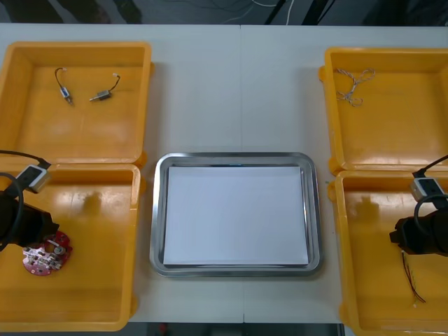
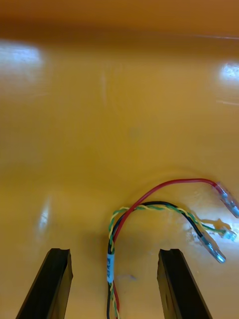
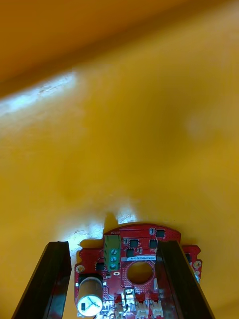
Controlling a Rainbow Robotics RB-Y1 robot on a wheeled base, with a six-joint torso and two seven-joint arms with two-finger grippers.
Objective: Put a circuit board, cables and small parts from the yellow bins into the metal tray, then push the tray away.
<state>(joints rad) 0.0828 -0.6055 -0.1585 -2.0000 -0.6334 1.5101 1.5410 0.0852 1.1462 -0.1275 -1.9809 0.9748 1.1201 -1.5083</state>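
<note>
Down in the near bins (image 1: 91,294), my left tool (image 3: 114,245) straddles the board (image 3: 132,269) and my right tool (image 2: 112,251) the cable (image 2: 154,203), both spread for pinching.

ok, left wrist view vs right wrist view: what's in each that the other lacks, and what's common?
Left wrist, not right wrist: the round red circuit board, lying on the left bin's floor between the open fingers of the left gripper, with one finger overlapping its edge.

Right wrist, not left wrist: a cable bundle of red, black and twisted yellow-green wires with small connectors at the ends. Its bound part runs between the open fingers of the right gripper, on the right bin's floor.

Shared: an orange-looking bin floor and two black fingers standing apart, gripping nothing.
</note>
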